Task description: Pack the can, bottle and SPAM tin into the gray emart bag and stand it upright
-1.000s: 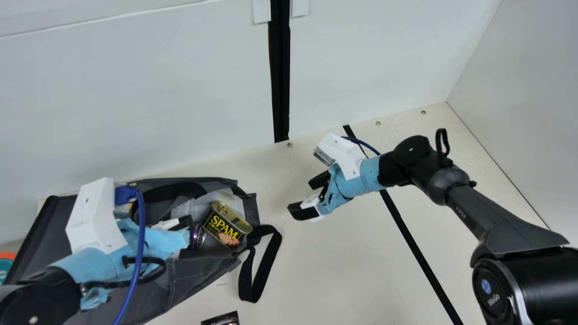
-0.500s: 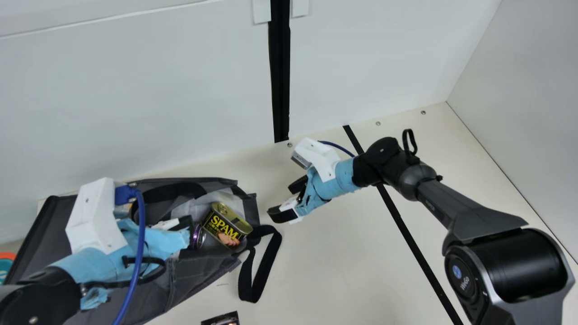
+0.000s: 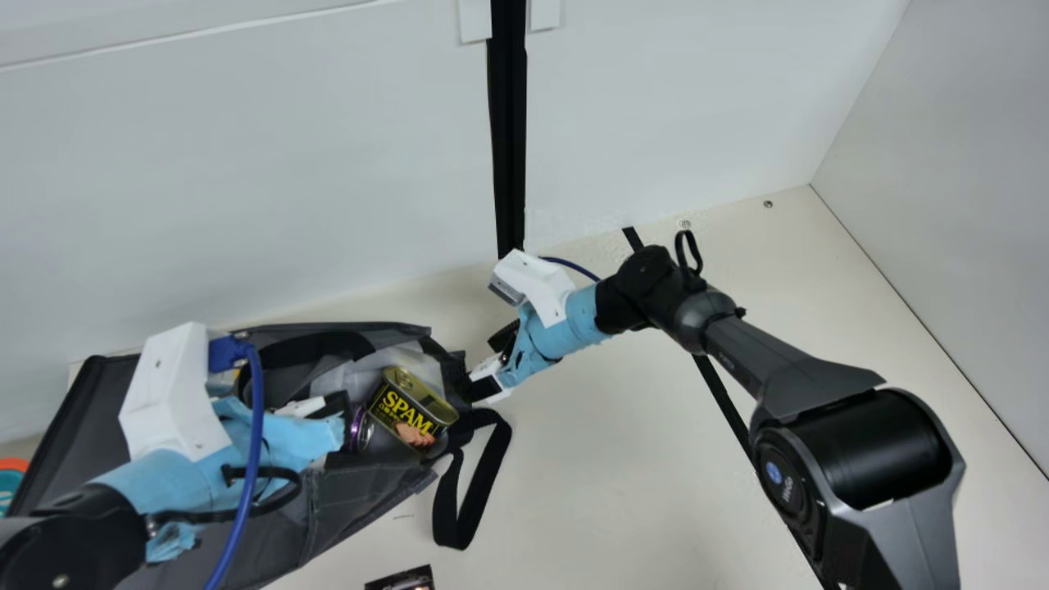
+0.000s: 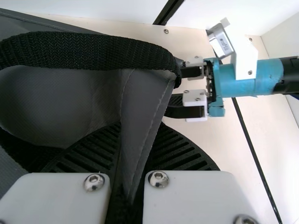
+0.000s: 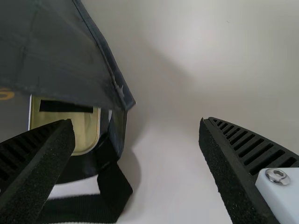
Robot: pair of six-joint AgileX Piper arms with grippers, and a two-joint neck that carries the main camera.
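Observation:
In the main view the gray bag [image 3: 352,492] lies on its side at the left, its mouth facing right. Inside that mouth are the SPAM tin [image 3: 412,410] and a purple-rimmed can [image 3: 359,429]. My left gripper [image 3: 334,405] is at the mouth, beside the can; in the left wrist view the left gripper [image 4: 126,140] is shut on a fold of the bag [image 4: 140,107]. My right gripper [image 3: 485,360] stands open at the bag's right end. In the right wrist view the right gripper [image 5: 136,122] has one finger over the SPAM tin [image 5: 86,126], beside a bag corner [image 5: 119,95].
A black strap [image 3: 455,516] of the bag loops onto the cream table [image 3: 606,467]. Near the front edge lies a dark printed item [image 3: 403,579]. An orange and teal object [image 3: 10,479] shows at the far left. White walls [image 3: 246,164] stand behind and at the right.
My right arm has moved left across the table, bringing its open gripper up to the bag's mouth. The left arm, the bag and the tin have kept still.

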